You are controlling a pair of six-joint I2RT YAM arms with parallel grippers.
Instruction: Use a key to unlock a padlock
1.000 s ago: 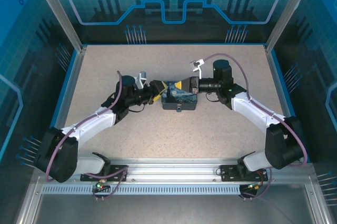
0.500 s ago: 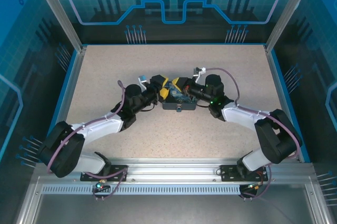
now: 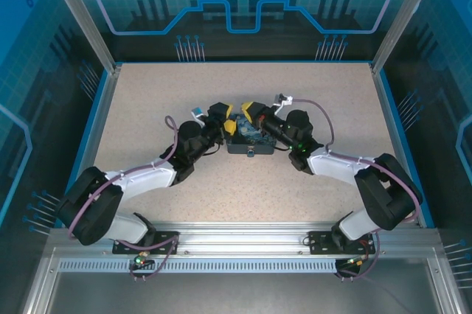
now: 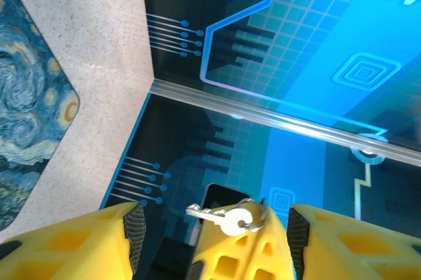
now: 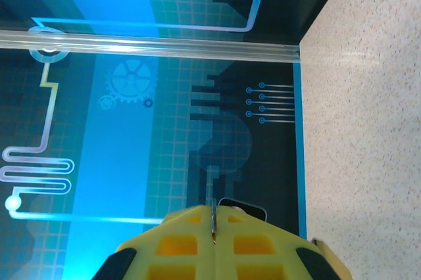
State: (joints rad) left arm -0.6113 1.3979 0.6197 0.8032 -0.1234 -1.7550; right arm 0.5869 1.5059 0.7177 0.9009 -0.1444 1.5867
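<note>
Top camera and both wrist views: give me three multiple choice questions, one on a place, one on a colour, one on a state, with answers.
1. Where does the painted box lie? A middle of the table B far right corner C on the near rail
2. The key is? A red B silver C green
3. The right hand is? A wide open B shut on the key C shut on the box
Answers: A, table shows all round it; B, it glints pale metal; B, fingers pressed together, key's edge between.
</note>
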